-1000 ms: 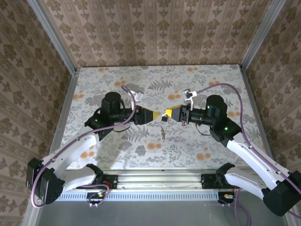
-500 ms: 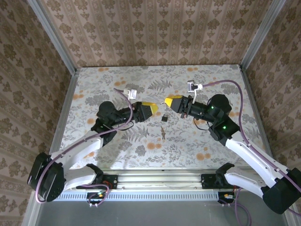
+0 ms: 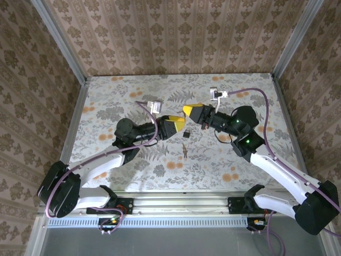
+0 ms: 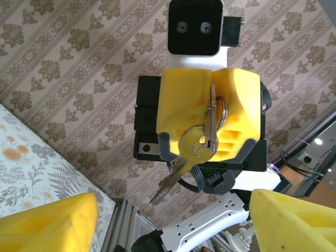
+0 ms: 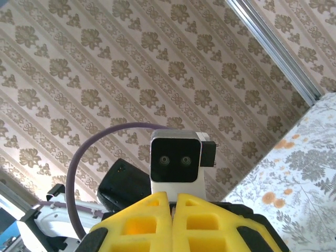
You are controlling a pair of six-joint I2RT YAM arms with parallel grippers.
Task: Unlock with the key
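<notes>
Two pincers face each other above the tabletop centre. Right pincer is clamped together on a key bunch; the left wrist view resolves the ring and a dangling key. Left pincer fingers stand wide apart, holding nothing. The top view places the padlock on the tabletop at 6 o'clock from the right pincer.

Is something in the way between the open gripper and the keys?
No, nothing visible. The left gripper points straight at the keys, which hang from the shut right gripper, with just air between.
</notes>
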